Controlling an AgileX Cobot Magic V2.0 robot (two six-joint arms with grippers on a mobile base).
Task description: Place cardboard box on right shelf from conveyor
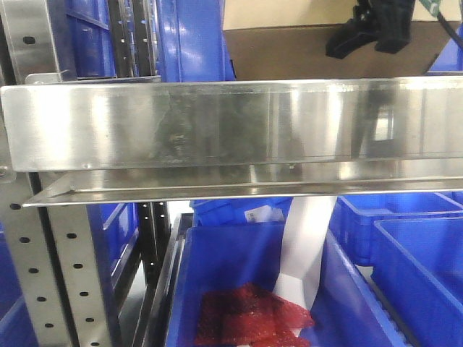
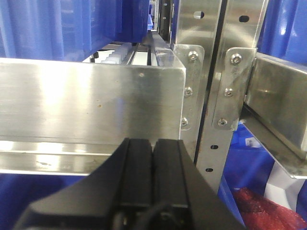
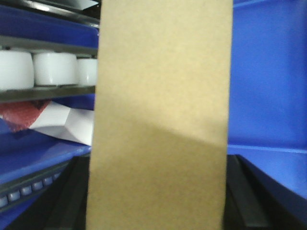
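Cardboard box [image 1: 289, 52] sits up behind the tall front lip of the right shelf [image 1: 231, 123], seen in the front view as a brown band above the steel. The conveyor is not in any view.

Right pincer [image 1: 369, 32] is at the box's upper right edge. In the right wrist view the box [image 3: 160, 120] fills the centre, with a dark finger [image 3: 240, 196] close along each lower side. Judged: clenched on the box, not yet let go.

Left pincer [image 2: 153, 158]: fingers pressed together, holding nothing, parked in front of the neighbouring steel lip.

Progress, as a judgement: pick-up and carry are done, and the box is at shelf height. Whether its base rests on the board cannot be told; the lip hides it. Left: settle, release, withdraw.
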